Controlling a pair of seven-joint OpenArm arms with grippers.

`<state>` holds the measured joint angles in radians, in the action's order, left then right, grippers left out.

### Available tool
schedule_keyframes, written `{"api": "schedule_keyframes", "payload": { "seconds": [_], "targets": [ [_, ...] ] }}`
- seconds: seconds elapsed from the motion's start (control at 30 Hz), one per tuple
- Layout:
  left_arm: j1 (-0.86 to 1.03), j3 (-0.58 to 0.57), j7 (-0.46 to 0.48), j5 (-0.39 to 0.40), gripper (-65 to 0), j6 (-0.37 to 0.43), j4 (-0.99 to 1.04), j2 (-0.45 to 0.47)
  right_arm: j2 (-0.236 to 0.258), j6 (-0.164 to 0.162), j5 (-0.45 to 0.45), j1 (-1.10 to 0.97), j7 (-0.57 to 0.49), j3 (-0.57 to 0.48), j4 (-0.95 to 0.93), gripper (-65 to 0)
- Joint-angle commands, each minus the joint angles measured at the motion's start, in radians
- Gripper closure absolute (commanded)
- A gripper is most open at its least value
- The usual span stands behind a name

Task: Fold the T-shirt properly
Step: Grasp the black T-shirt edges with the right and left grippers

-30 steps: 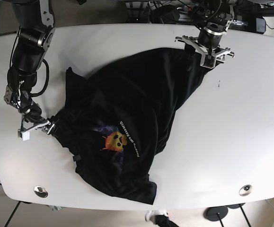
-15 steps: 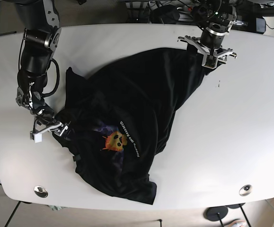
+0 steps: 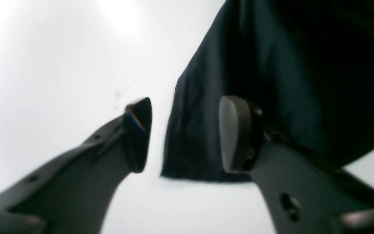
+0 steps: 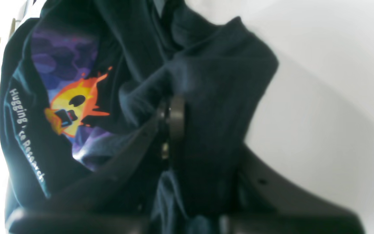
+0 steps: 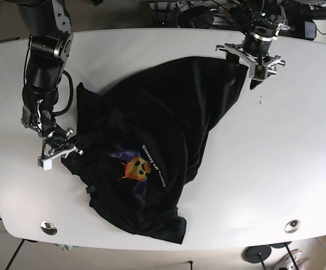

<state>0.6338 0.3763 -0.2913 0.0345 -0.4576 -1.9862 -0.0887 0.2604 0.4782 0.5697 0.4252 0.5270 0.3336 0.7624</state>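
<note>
A black T-shirt (image 5: 163, 140) with an orange and yellow print (image 5: 137, 167) lies crumpled across the middle of the white table (image 5: 281, 157). My right gripper (image 5: 67, 151) is at the shirt's left edge. In the right wrist view it (image 4: 174, 117) is shut on a fold of the shirt (image 4: 213, 65), with the print (image 4: 73, 107) to its left. My left gripper (image 5: 251, 66) is open at the shirt's far right corner. In the left wrist view its jaws (image 3: 187, 133) stand apart, with the shirt's edge (image 3: 271, 81) hanging between and behind them.
Two round metal fittings (image 5: 48, 227) (image 5: 291, 226) sit near the table's front edge. Cables and dark equipment (image 5: 196, 14) lie behind the far edge. A small dark mark (image 5: 259, 101) is on the table below the left gripper.
My right gripper has moved right, toward the shirt's body, and has closed on the cloth. My left gripper has shifted a little to the right and stays open.
</note>
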Motion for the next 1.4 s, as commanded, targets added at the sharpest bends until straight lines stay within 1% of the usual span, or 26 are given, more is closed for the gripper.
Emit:
{"api": "schedule_keyframes", "payload": {
  "seconds": [0.03, 0.07, 0.1, 0.17, 0.2, 0.23, 0.27, 0.3, 0.37, 0.4, 0.6, 0.73, 0.77, 0.9, 0.93, 1.0, 1.07, 1.3, 1.37, 1.4],
  "targets": [
    [0.002, 0.063, -0.059, 0.130, -47.5, 0.007, -0.020, 0.039, 0.017, 0.011, 0.016, 0.030, -0.020, 0.002, 0.016, -2.9],
    [0.002, 0.083, -0.093, 0.192, -49.9, 0.007, -0.020, 0.054, 0.017, 0.011, 0.016, 0.030, -0.020, 0.002, 0.016, -2.9],
    [0.007, 0.111, -0.135, 0.284, -49.9, 0.007, -0.020, 0.086, 0.017, 0.011, 0.016, 0.030, -0.020, 0.002, 0.016, -2.9],
    [0.008, 0.151, -0.185, 0.413, -49.9, 0.003, -0.012, 0.135, 0.017, 0.011, 0.016, 0.028, -0.020, 0.002, 0.016, -2.9],
    [0.008, 0.175, -0.211, 0.471, -49.9, -0.019, -0.008, 0.159, 0.017, 0.011, 0.016, 0.028, -0.020, 0.002, 0.016, -2.9],
    [0.014, 0.200, -0.240, 0.522, -49.9, -0.056, 0.005, 0.174, 0.017, 0.011, 0.016, 0.028, -0.020, 0.002, 0.016, -2.9],
    [0.019, 0.231, -0.285, 0.582, -49.9, -0.126, 0.017, 0.191, 0.017, 0.011, 0.016, 0.027, -0.020, 0.002, 0.016, -2.9],
    [0.016, 0.258, -0.337, 0.615, -49.9, -0.186, 0.026, 0.195, 0.017, 0.011, 0.016, 0.027, -0.020, 0.002, 0.016, -2.9],
    [0.014, 0.289, -0.412, 0.620, -49.9, -0.235, 0.026, 0.194, 0.017, 0.011, 0.016, 0.025, -0.020, 0.002, 0.016, -2.9],
    [0.013, 0.295, -0.443, 0.621, -49.9, -0.241, 0.035, 0.192, 0.017, 0.011, 0.016, 0.025, -0.020, 0.002, 0.016, -2.9],
    [0.013, 0.280, -0.449, 0.628, -49.9, -0.241, 0.181, 0.191, 0.018, 0.011, 0.016, 0.024, -0.020, 0.003, 0.016, -2.9],
    [0.001, 0.224, -0.451, 0.629, -49.9, -0.241, 0.198, 0.186, 0.018, 0.012, 0.016, 0.022, -0.018, 0.003, 0.016, -2.9],
    [-0.015, 0.214, -0.451, 0.629, -49.9, -0.241, 0.199, 0.166, 0.018, 0.012, 0.016, 0.022, -0.018, 0.003, 0.016, -2.9],
    [-0.042, 0.211, -0.452, 0.629, -49.9, -0.241, 0.199, 0.131, 0.018, 0.012, 0.016, 0.022, -0.018, 0.003, 0.016, -2.9],
    [-0.053, 0.211, -0.461, 0.628, -49.9, -0.241, 0.202, 0.125, 0.018, 0.012, 0.016, 0.022, -0.018, 0.003, 0.016, -2.9],
    [-0.067, 0.212, -0.521, 0.629, -49.9, -0.241, 0.232, 0.119, 0.018, 0.012, 0.016, 0.022, -0.017, 0.003, 0.016, -2.9],
    [-0.096, 0.215, -0.555, 0.629, -49.9, -0.241, 0.265, 0.119, 0.018, 0.014, 0.016, 0.022, -0.017, 0.003, 0.016, -2.9],
    [-0.137, 0.209, -0.563, 0.624, -49.9, -0.241, 0.299, 0.076, 0.029, 0.015, 0.016, 0.014, -0.017, 0.005, 0.018, -2.9],
    [-0.165, 0.194, -0.613, 0.623, -49.7, -0.241, 0.327, 0.063, 0.029, 0.015, 0.016, 0.014, -0.017, 0.005, 0.018, -2.9],
    [-0.193, 0.192, -0.655, 0.623, -49.7, -0.241, 0.350, 0.062, 0.029, 0.015, 0.016, 0.014, -0.017, 0.005, 0.018, -2.9]
  ]
}}
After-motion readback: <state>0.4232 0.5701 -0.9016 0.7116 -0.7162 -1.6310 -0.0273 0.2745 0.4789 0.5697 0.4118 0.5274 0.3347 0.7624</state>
